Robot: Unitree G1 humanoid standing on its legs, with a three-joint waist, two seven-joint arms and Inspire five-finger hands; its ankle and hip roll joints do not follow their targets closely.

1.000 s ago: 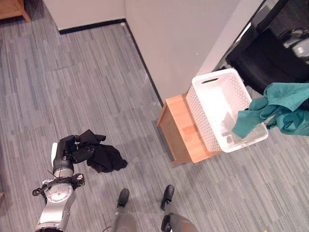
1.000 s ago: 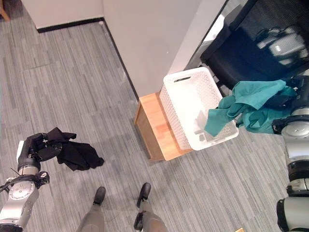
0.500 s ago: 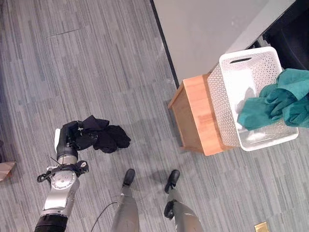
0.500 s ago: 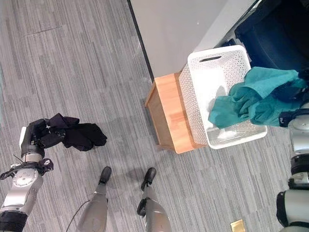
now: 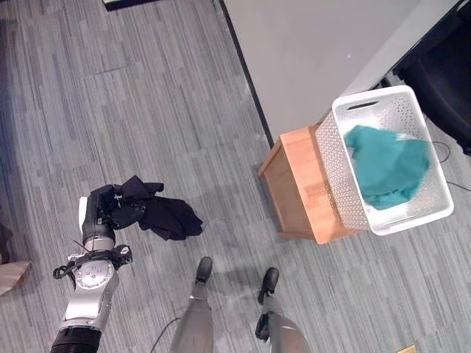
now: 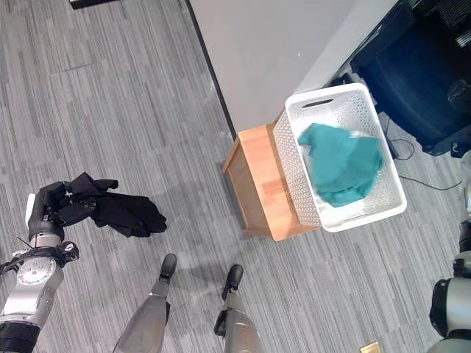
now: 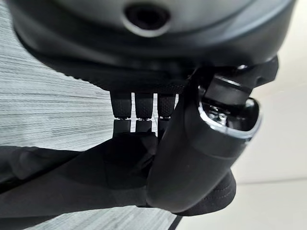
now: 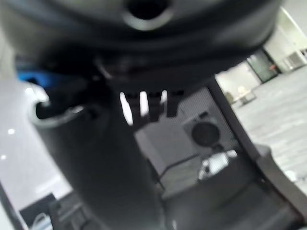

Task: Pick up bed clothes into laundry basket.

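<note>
- Left eye view: the teal cloth [image 5: 388, 164] lies inside the white basket [image 5: 440, 204], which sits on a wooden stool [image 5: 296, 187] beside the wall.
- My left hand [image 5: 107, 213] holds a black garment [image 5: 165, 217] above the grey floor, fingers and thumb curled round it.
- Right wrist view: my right hand [image 8: 100, 143] holds nothing; its fingers are spread open.
</note>
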